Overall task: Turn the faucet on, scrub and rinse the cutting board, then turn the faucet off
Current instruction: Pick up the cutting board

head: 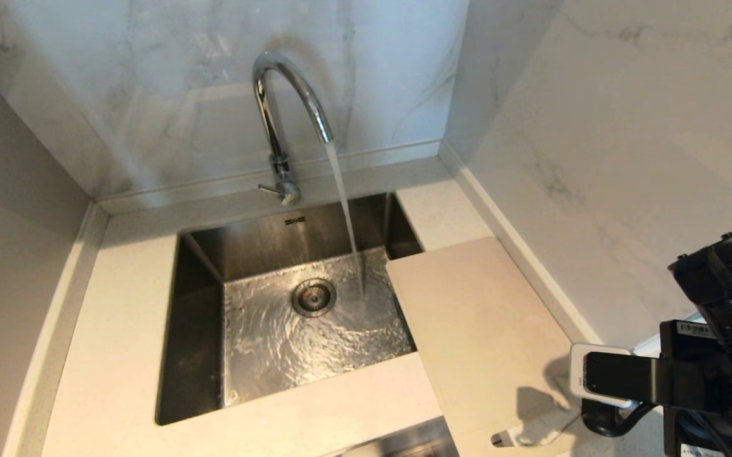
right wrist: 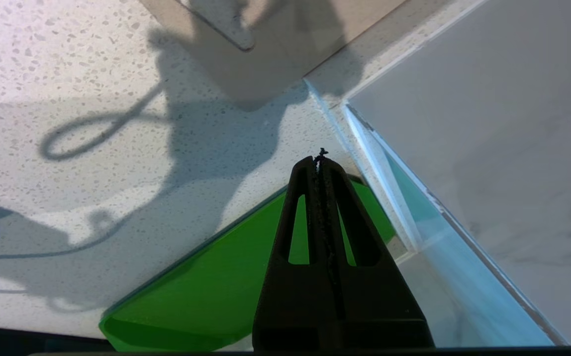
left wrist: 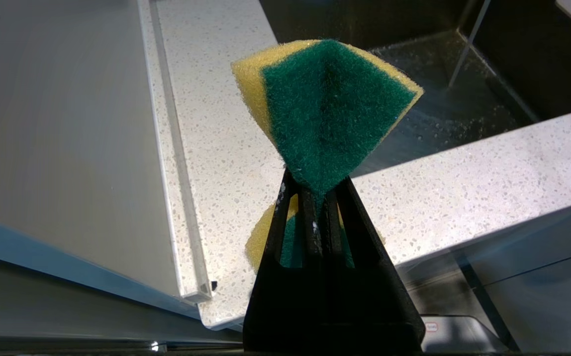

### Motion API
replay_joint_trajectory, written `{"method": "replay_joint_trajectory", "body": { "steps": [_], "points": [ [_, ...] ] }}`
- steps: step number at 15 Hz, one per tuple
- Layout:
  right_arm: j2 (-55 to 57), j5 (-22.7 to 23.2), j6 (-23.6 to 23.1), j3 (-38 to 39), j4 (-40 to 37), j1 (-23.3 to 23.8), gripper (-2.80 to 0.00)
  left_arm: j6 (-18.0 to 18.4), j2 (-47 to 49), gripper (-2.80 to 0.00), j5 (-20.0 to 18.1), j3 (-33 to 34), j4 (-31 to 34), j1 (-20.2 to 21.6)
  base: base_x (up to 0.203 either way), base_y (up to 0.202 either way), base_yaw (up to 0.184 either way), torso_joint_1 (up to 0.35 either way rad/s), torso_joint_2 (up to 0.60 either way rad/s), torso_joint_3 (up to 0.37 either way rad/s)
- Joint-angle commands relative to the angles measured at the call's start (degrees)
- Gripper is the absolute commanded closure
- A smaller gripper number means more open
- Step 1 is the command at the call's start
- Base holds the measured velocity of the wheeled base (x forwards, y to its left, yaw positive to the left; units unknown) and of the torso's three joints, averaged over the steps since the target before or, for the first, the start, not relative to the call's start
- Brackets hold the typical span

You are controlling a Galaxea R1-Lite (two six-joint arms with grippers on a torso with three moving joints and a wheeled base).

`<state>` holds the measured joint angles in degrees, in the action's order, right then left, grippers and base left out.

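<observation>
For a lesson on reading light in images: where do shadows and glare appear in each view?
Head view: glare on the rippling water in the sink; an arm shadow on the cutting board. Right wrist view: arm and cable shadows across the counter beyond the right gripper. Left wrist view: even light on the sponge.

steel sink, green mat, sponge

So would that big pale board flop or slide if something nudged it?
The cutting board looks thin yet lies flat with part of one side jutting over the sink, so it is probably stiff. Its smooth face on the polished counter suggests it would slide easily, more so once wet.
</observation>
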<state>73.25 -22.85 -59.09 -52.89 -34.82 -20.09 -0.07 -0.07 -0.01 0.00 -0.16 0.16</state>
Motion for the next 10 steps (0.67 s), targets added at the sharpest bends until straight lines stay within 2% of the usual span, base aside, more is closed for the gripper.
{"method": "replay_joint_trajectory", "body": {
  "steps": [1, 3, 10],
  "points": [
    [-0.2, -0.1, -0.4, 0.8, -0.2, 0.0, 0.00, 0.0, 0.0, 0.00, 0.0, 0.0, 0.0, 0.0, 0.000, 0.000, 0.000, 0.000, 0.00, 0.000],
    [-0.6, -0.1, -0.7, 1.4, 0.5, 0.0, 0.00, 0.0, 0.0, 0.00, 0.0, 0.0, 0.0, 0.0, 0.000, 0.000, 0.000, 0.000, 0.00, 0.000],
    [1.9, 0.9, -1.3, 7.2, 12.0, 0.0, 0.00, 0.0, 0.0, 0.00, 0.0, 0.0, 0.0, 0.0, 0.000, 0.000, 0.000, 0.000, 0.00, 0.000]
  ]
}}
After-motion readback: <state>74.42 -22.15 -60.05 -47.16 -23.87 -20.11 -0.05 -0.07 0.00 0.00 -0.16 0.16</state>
